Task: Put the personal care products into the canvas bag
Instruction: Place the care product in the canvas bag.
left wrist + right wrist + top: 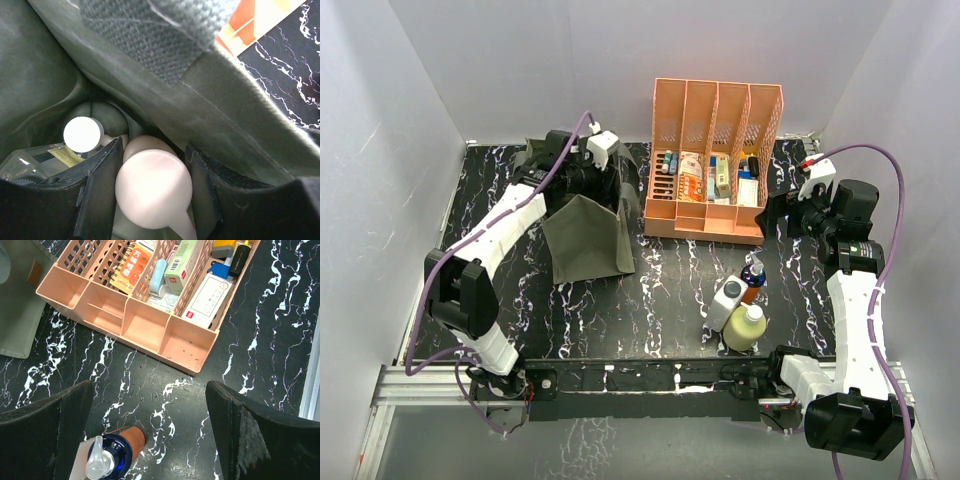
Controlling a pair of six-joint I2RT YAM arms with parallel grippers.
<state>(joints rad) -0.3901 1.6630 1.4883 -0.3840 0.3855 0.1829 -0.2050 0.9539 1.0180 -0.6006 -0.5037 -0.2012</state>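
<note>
Left pincer: we see it [154, 146] down inside the canvas bag [588, 240], its two fingers pinching the tall beige bottle [152, 190] from either side.
Canvas bag: olive-green fabric, standing open on the left half of the tabletop [660, 290], just left of the peach organiser [715, 160]. The left arm reaches into its mouth.
Inside the bag: next to the beige bottle lies a clear glass bottle [30, 161] with a yellowish label. Above it we see a round white disc [82, 134], and we cannot tell what it belongs to.
Right pincer: spread wide [150, 385] and pinching nothing. It hangs over bare tabletop between the organiser's near wall and the small orange-blue bottle [753, 277].
Bottles outside the bag: three stand close together on the right half of the tabletop, near the right arm. These are the orange-blue one with its pump top, the white grey-capped bottle [725, 303] just beside it, and the pale yellow bottle [746, 328] nearest the arm bases.
Organiser: four slotted compartments holding small boxes and tubes, at the far side of the tabletop.
Tabletop: black with white veining.
</note>
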